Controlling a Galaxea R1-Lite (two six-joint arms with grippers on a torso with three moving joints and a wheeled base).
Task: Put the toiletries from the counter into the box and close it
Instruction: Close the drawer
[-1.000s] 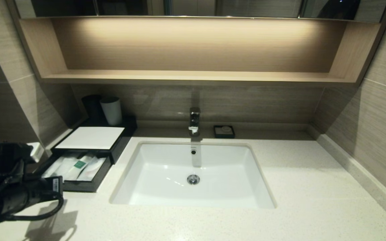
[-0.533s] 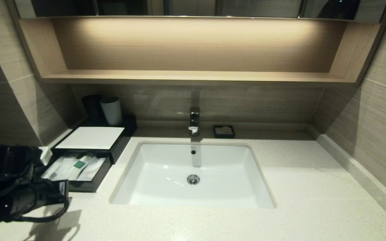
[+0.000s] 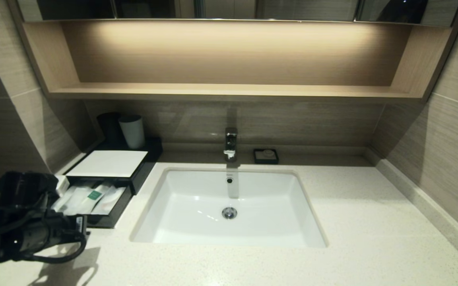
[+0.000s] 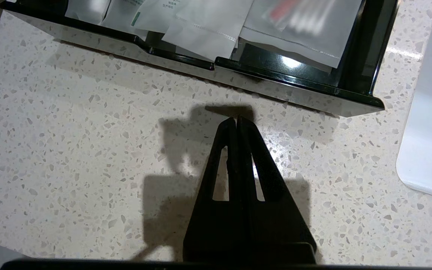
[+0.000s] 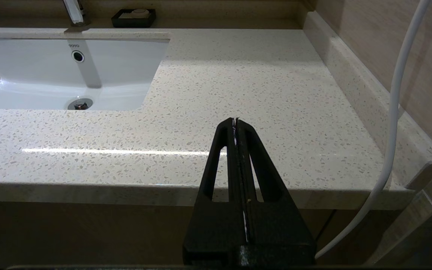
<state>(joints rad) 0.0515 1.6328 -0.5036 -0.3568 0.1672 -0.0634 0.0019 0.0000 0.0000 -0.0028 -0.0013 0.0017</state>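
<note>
Hotel-style bathroom — sink (image 3: 229, 206), faucet (image 3: 230, 143), soap dish (image 3: 266, 156), stone counter (image 3: 372, 222).

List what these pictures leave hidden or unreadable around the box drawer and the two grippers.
- Head view: left gripper tip, hidden behind its own black arm.
- Head view: right gripper, out of frame; seen only in the right wrist view.
- Left wrist view: packets in the drawer, cut off by the picture edge; their print is blurred.
- Head view: soap dish contents, too small.

Box (image 3: 109, 163) left of sink (image 3: 229, 206) on tabletop (image 3: 372, 222), toiletries (image 3: 90, 197) in its drawer (image 3: 105, 219), left gripper (image 4: 236, 119) just before the drawer front.
</note>
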